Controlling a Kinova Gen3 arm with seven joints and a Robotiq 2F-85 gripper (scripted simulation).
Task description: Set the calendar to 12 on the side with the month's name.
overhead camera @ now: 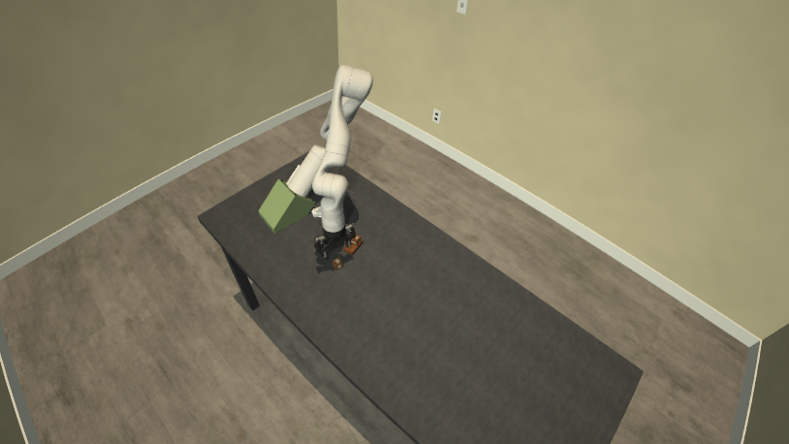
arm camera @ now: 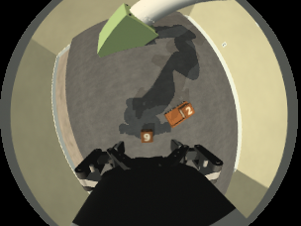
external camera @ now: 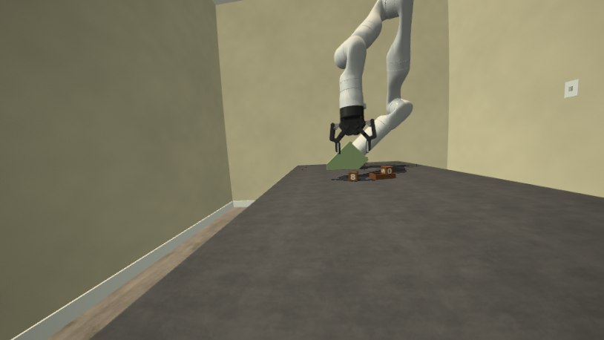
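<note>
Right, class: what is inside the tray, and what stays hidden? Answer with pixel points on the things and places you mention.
One cube (external camera: 386, 170) (arm camera: 187, 110) sits in the tray (external camera: 375, 177) (arm camera: 173, 118), a 2 on its top. The tray floor directly beneath it and the cube's underside are covered.

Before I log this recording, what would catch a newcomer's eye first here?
The white arm reaching over the dark table, its black gripper open and empty. Next, the green wedge by the arm's foot. Last, a small numbered cube standing apart from the brown tray.
</note>
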